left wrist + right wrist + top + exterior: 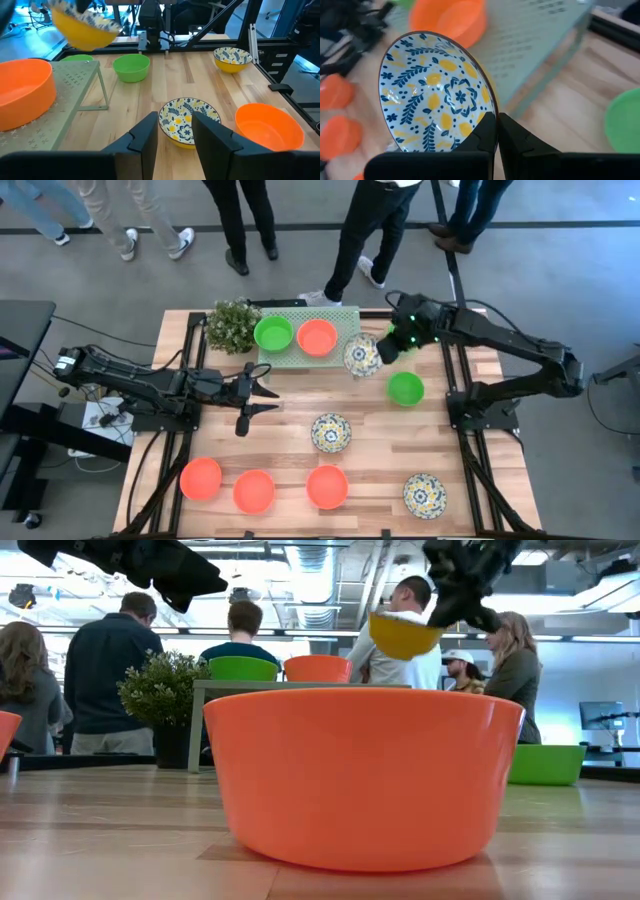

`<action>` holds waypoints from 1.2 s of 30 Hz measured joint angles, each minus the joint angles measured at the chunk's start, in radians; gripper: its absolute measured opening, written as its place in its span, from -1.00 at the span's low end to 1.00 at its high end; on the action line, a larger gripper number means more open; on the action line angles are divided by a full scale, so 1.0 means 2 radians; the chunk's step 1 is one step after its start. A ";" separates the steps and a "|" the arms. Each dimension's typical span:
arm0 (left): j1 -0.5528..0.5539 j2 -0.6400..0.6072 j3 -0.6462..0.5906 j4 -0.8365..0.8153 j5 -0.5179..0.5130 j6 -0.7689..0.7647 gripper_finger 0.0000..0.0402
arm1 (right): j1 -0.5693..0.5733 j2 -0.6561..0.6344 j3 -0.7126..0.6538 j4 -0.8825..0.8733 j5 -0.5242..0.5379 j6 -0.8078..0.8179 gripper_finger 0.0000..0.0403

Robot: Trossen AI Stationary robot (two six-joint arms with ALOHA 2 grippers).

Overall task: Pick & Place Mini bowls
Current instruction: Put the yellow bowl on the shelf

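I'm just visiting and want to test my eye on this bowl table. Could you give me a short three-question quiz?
1. True or false: the right gripper is pinching the rim of a floral bowl.
2. Which two bowls sit on the pale green stand? A: green and orange. B: two floral. C: two orange.
3. How many orange bowls sit in a row near the front edge of the table?

Key: 1 true. 2 A: green bowl, orange bowl. 3 three.
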 joint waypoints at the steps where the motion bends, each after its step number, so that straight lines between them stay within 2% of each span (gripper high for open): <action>1: 0.000 0.000 0.000 0.001 0.000 0.000 -0.40 | -0.011 0.006 0.000 0.001 -0.006 -0.008 -0.99; 7: 0.000 0.000 0.000 0.003 -0.002 0.000 -0.40 | -0.057 0.052 0.001 0.041 -0.065 -0.037 -0.99; 10: 0.000 0.000 0.000 0.003 -0.002 0.000 -0.40 | -0.075 0.076 0.015 0.031 -0.086 -0.048 -0.99; 16: 0.000 0.000 0.000 0.003 -0.002 0.000 -0.40 | -0.096 0.122 0.069 0.014 -0.090 -0.063 -0.98; 25: 0.000 0.000 0.000 0.004 -0.002 -0.001 -0.40 | -0.103 0.192 0.152 -0.068 -0.091 -0.095 -0.98; 36: 0.000 0.000 0.000 0.004 -0.002 -0.001 -0.40 | -0.119 0.224 0.190 -0.099 -0.092 -0.109 -0.98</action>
